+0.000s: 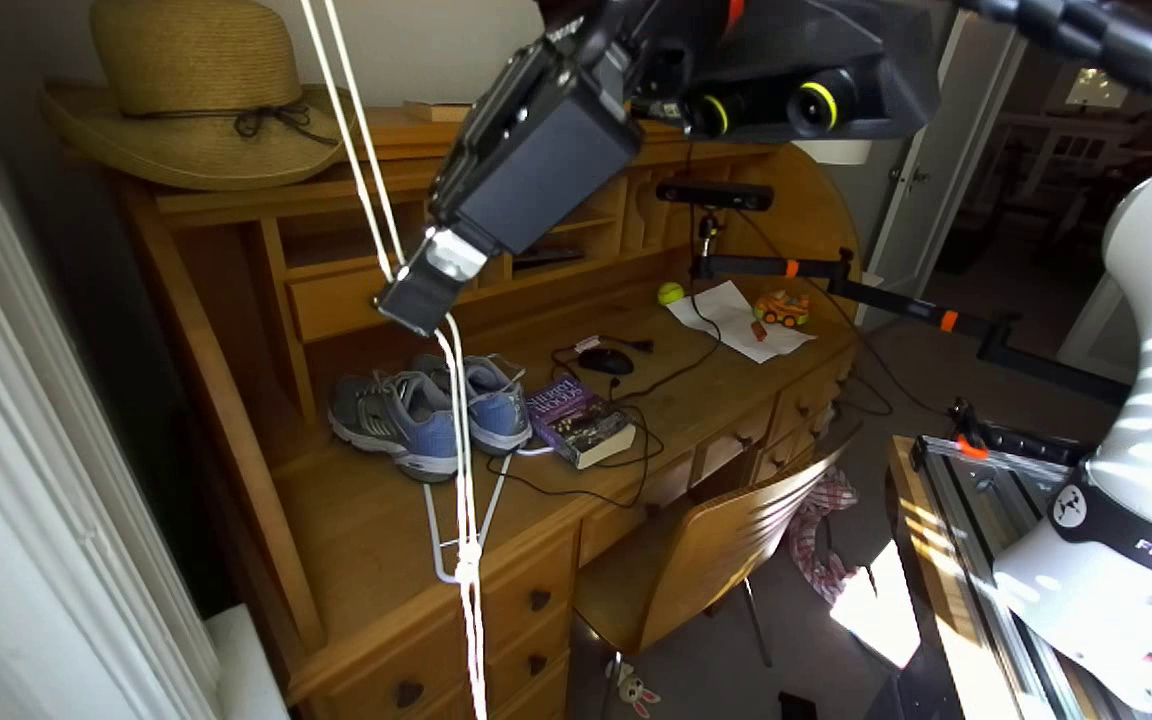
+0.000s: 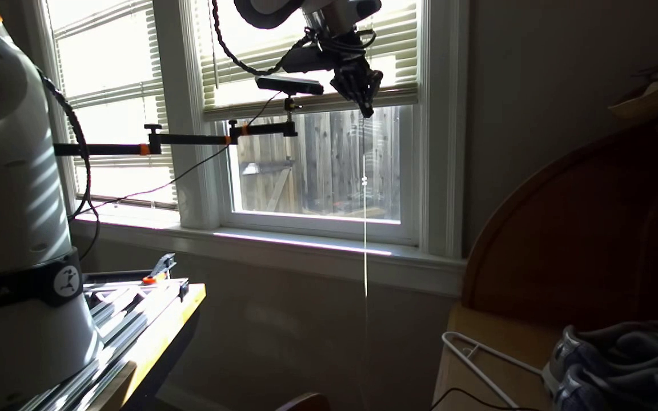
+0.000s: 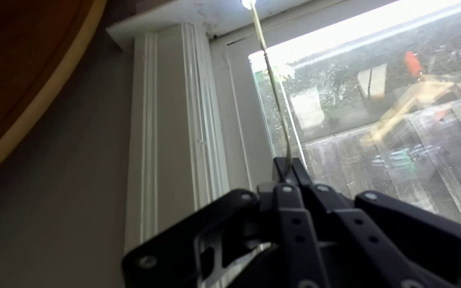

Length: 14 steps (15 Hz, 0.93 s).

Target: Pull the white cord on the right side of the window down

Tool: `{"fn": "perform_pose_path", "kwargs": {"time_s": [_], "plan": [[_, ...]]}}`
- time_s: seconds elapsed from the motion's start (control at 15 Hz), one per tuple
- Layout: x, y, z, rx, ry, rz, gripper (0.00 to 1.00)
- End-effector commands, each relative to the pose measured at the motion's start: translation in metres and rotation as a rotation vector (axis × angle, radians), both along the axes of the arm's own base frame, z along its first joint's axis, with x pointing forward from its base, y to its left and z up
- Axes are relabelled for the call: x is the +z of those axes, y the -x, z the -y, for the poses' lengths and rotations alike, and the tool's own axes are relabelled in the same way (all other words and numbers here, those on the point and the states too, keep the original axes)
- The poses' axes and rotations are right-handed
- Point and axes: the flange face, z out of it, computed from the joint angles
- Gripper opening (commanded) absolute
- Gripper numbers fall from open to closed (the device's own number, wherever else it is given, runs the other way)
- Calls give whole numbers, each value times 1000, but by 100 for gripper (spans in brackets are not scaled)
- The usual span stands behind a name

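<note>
The white cord [image 1: 463, 450] hangs as two thin strands, with a small white connector [image 1: 468, 563] below my gripper. My gripper [image 1: 414, 290] is shut on the cord; strands enter above the fingertips and leave below, bent slightly there. In an exterior view the cord [image 2: 365, 228] hangs straight down in front of the window [image 2: 329, 160], whose slatted blind [image 2: 403, 57] is partly lowered. The gripper [image 2: 367, 109] is near the blind's bottom edge. In the wrist view the closed fingertips [image 3: 290, 170] have the cord [image 3: 272, 80] between them. The cord's lower end is not clearly visible.
A wooden roll-top desk [image 1: 356, 600] bears sneakers [image 1: 401, 420], a book [image 1: 576, 420] and a straw hat [image 1: 201, 90]. A white hanger [image 2: 477, 354] lies on it. A camera on a black arm [image 2: 192, 138] stands before the window. A wooden chair [image 1: 696, 560] is at the desk.
</note>
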Motion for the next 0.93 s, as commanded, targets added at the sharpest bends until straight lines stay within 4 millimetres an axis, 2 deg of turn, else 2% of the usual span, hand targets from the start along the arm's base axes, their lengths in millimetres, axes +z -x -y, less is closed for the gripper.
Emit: {"fn": "perform_pose_path", "kwargs": {"time_s": [0.0,0.6,0.67,0.87], "plan": [[-75,10,13,3,99,-128,0],[-111,13,20,-9,151,-202,0],[-50,2,7,-16,67,-88,2],[-57,1,9,-20,76,-99,2]]}}
